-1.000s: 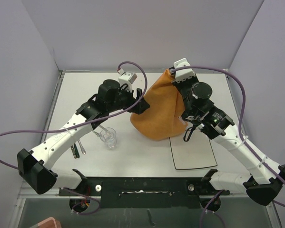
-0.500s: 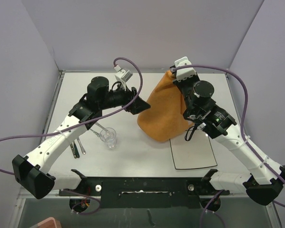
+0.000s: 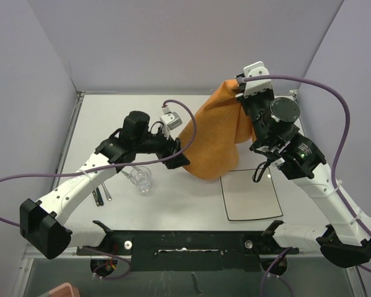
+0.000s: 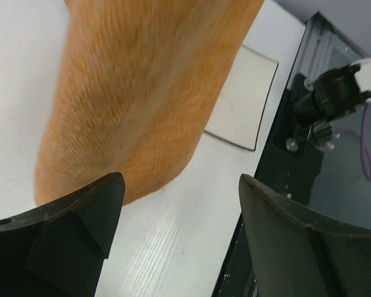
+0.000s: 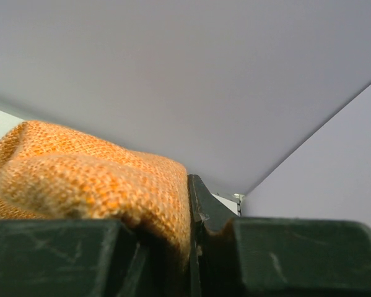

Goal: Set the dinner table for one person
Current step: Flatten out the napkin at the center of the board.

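Dinner table (image 3: 111, 117), a large flat matte white tabletop with thin metal edging, carries everything in view. An orange woven cloth mat (image 3: 213, 139) hangs over its far right part. The right gripper (image 3: 241, 94) pinches the cloth's top corner, with fabric bunched between its nearly closed black fingers (image 5: 61, 257) in the right wrist view. From there the cloth drapes down and leftward, and its lower end hangs above the tabletop just beside the far left corner of a flat square white plate (image 3: 250, 195) that lies by the near right edge.

The left gripper (image 3: 176, 158) sits low at the cloth's lower left side. Its jaws are spread wide with nothing between them, and the cloth's rounded end lies just beyond the gap. Whether a finger touches the fabric cannot be told.

A small clear drinking glass (image 3: 143, 179) stands upright left of centre, and slim dark-handled cutlery (image 3: 100, 193) lies near the left edge, partly under the left arm.
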Motion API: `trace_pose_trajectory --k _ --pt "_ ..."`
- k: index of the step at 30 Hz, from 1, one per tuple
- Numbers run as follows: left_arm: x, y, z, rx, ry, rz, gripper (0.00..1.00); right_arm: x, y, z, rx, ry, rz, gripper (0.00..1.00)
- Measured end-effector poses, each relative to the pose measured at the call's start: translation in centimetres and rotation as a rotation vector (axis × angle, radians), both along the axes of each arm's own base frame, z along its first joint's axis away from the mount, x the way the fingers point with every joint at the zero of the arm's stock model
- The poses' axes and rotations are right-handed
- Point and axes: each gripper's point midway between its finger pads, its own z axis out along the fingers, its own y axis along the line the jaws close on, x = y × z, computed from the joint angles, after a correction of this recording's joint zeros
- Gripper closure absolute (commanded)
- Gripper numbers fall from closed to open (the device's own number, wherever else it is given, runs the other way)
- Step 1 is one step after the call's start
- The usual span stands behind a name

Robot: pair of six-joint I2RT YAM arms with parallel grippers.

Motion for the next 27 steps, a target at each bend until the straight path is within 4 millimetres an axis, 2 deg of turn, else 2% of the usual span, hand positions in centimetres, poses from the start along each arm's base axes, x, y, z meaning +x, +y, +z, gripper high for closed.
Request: trace_pose_trajectory --k 4,11,14,20,27 --pt "-0.9 0.6 -3.2 0.086 0.018 -0.02 0.26 -0.6 -0.3 1.6 0.027 -0.019 0.013 1.0" --pt "-0.3 1.3 -3.9 0.143 -0.041 -0.008 0.26 -1.0 -0.5 1.6 0.003 -0.002 0.026 1.0" --pt "0.0 1.4 -2.9 0.153 -0.073 -0.008 0.26 -1.1 -0.5 1.1 -0.02 0.016 0.025 1.0" --pt "0.6 0.8 1.1 0.112 -0.18 -0.023 0.26 -1.5 -0.9 0.6 -0.049 0.039 0.025 1.0" --pt "0.2 0.3 1.6 0.105 -0.197 -0.044 0.26 -2.4 -1.8 2.1 -0.031 0.02 0.025 1.0"
